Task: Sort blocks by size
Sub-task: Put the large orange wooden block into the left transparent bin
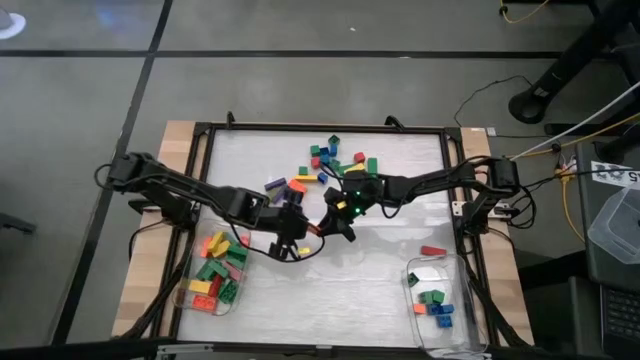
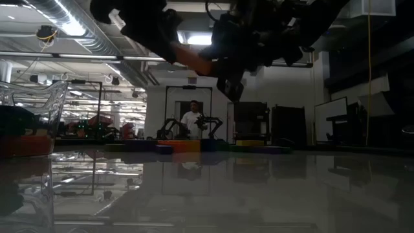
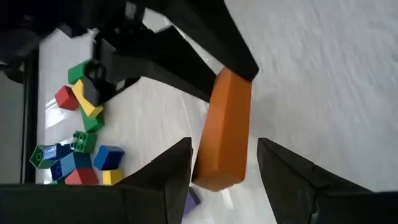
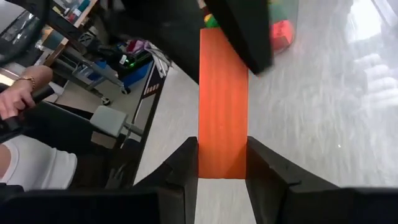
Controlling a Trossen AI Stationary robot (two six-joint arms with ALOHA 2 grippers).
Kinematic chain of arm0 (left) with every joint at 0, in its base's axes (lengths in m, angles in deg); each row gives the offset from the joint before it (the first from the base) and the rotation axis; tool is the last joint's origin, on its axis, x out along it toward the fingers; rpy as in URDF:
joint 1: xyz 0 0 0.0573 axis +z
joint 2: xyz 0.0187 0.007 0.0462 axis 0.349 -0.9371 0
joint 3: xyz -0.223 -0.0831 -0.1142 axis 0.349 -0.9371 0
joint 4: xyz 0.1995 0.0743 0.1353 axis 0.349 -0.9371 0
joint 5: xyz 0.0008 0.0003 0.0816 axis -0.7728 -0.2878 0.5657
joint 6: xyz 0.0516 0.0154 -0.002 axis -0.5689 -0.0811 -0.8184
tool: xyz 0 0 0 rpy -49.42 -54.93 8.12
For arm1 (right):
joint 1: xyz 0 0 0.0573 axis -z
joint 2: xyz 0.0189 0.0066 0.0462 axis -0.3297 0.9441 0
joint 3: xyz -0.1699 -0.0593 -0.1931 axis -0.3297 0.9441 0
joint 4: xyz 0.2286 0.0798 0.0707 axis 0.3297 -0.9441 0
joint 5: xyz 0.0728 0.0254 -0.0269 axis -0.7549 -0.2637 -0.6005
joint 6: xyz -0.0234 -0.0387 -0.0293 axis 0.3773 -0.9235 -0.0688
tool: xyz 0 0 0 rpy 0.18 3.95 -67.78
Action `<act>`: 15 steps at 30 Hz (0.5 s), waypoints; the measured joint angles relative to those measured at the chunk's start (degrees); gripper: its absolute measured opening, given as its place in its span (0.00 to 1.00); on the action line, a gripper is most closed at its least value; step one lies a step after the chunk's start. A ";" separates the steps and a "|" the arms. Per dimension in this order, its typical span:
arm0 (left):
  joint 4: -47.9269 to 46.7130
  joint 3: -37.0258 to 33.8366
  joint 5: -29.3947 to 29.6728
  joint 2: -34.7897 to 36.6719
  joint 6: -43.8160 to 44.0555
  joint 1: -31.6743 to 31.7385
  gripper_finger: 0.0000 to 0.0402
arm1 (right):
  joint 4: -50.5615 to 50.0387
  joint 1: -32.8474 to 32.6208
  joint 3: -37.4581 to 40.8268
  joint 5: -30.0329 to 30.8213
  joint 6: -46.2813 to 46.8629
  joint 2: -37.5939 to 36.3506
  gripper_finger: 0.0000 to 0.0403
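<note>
A long orange block (image 1: 316, 232) hangs above the table's middle between my two grippers. My right gripper (image 4: 222, 146) is shut on one end of it. My left gripper (image 3: 224, 146) is open, and its fingers stand on either side of the block's other end (image 3: 217, 168) with a narrow gap showing at one finger. In the low view both grippers and the block (image 2: 194, 61) are well above the table. Several loose blocks (image 1: 335, 160) in green, red, yellow, blue and purple lie on the table's far middle. My right gripper pinches the orange block between its two fingers, on the two long sides at one end (image 4: 222, 163). The fingers lie along the block, which reaches out past them toward my left gripper. The block is lifted clear of the table.
A clear tub (image 1: 190, 300) at the near left holds green, red, yellow and pink blocks. A clear tub (image 1: 465, 330) at the near right holds a few small blocks. A red block (image 1: 432, 250) lies beside it. A person's hand (image 4: 25, 93) shows beyond the table.
</note>
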 joint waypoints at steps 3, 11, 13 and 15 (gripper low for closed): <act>2.28 0.00 0.06 -1.14 -1.97 0.00 0.40 | 0.73 -0.39 0.00 0.00 0.04 -0.06 0.26; 4.23 0.02 0.07 -2.56 -7.39 -0.27 0.14 | 0.91 -0.32 0.00 -0.12 0.16 -0.06 0.27; 3.77 0.00 0.30 -2.46 -7.34 -0.33 0.09 | 0.96 -0.33 0.00 0.50 0.16 -0.06 0.30; 3.46 0.00 -0.13 -2.27 -6.70 -0.33 0.09 | 1.15 -0.39 0.00 1.26 -0.07 -0.08 0.34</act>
